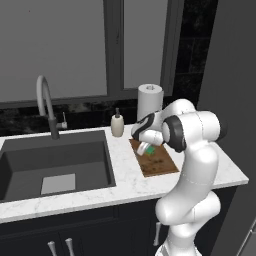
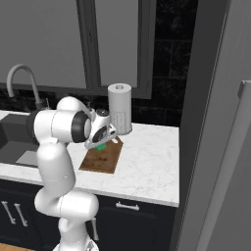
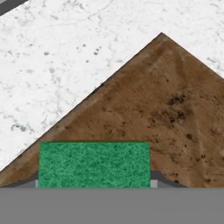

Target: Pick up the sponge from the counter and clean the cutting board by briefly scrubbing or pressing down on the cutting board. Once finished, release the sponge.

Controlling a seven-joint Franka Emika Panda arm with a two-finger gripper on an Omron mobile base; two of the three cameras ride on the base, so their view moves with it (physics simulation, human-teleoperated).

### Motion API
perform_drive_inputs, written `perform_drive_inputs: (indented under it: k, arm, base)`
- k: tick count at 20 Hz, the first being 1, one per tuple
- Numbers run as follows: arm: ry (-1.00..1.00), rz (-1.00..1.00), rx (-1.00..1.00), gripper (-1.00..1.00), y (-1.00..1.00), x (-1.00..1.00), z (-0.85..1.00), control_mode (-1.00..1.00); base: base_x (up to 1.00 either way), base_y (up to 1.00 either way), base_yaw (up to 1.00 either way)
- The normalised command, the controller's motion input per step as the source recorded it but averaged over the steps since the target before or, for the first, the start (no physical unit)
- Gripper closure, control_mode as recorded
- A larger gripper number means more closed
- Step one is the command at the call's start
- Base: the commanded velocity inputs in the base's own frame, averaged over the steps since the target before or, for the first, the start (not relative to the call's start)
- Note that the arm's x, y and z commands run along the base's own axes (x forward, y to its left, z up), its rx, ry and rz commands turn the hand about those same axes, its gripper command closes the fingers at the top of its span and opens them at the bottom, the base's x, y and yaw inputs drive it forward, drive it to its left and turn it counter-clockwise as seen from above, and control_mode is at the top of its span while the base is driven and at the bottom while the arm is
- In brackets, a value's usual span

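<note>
The left base view looks forward and down from behind the arm's left, taking in the sink point(image 1: 55, 162) and the cutting board point(image 1: 159, 162) right of it. The right base view faces the same board point(image 2: 104, 159) from the arm's right. The hand view sits close above the board point(image 3: 166, 118), looking down at one corner.

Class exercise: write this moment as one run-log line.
phase: scrub | gripper: shut on sponge | sponge: over cutting board | contact: cannot tell | release: not yet
</note>
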Motion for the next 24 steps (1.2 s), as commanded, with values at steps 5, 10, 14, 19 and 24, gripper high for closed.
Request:
perform_drive_inputs:
  k: [5, 10, 14, 19, 24]
  arm:
    - [0.00, 0.00, 0.00, 1.00, -0.23, -0.54, -0.02, -1.00]
    - [0.00, 0.00, 0.00, 1.00, -0.18, -0.31, -0.07, -1.00]
    - [0.00, 0.00, 0.00, 1.00, -0.12, -0.10, -0.13, -1.00]
    - [0.00, 0.00, 0.00, 1.00, -0.13, -0.12, -0.15, -1.00]
    - [-0.04, 0.00, 0.00, 1.00, 0.04, 0.34, -0.29, -1.00]
  base:
    - [0.00, 0.00, 0.00]
    - [0.00, 0.00, 0.00]
    - [0.00, 0.00, 0.00]
    - [0.00, 0.00, 0.00]
    - [0.00, 0.00, 0.00]
